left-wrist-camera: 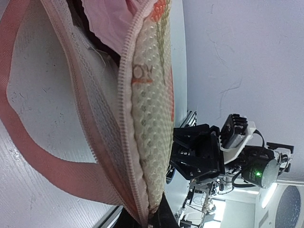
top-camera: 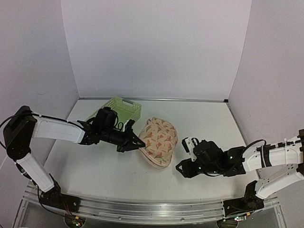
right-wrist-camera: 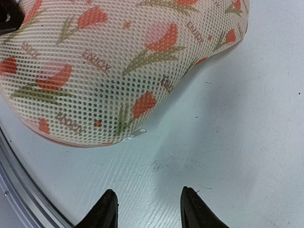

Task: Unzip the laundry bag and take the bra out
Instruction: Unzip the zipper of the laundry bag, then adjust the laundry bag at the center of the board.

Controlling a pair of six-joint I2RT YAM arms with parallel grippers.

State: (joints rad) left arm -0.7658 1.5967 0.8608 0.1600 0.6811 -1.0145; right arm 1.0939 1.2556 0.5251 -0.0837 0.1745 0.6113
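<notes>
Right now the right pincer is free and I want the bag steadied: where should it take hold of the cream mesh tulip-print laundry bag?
Probably the pink-trimmed bottom rim of the cream mesh tulip-print laundry bag, coming low from its right side, where the open right pincer faces it. The domed top offers no fold; the left pincer pinches the opposite edge.

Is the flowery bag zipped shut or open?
Open, at least partly: on the laundry bag the zipper teeth gape, showing pink fabric inside.

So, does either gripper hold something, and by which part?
The left gripper pinches the laundry bag at its zippered edge. The right gripper is open and holds nothing.
</notes>
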